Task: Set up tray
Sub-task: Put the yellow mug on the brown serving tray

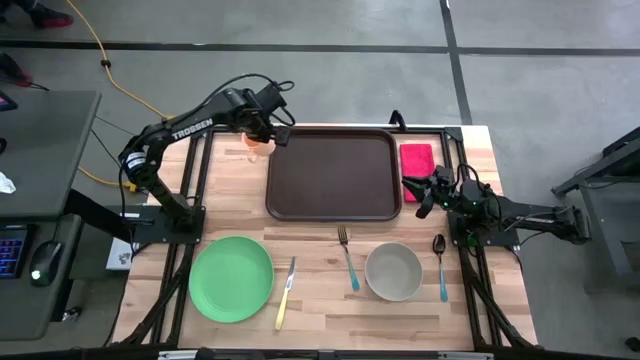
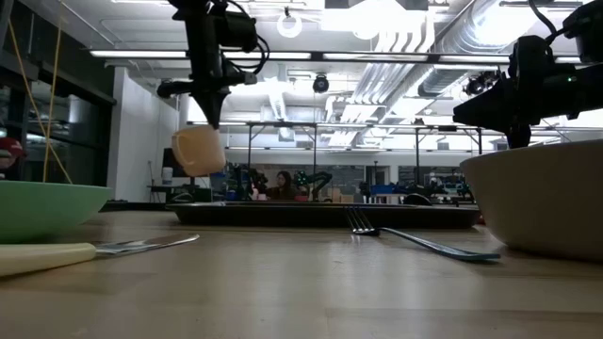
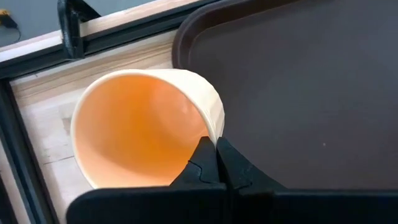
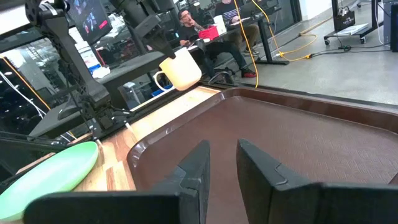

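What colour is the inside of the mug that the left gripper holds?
The cream mug is orange inside, gripped at its rim by the left gripper; the left wrist view shows it best.

Grey concrete floor, ceiling ducts overhead.

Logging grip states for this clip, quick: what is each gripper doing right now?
Left gripper: shut on the rim of the cup, held in the air beside the tray.
Right gripper: open, empty, by the tray's right edge.
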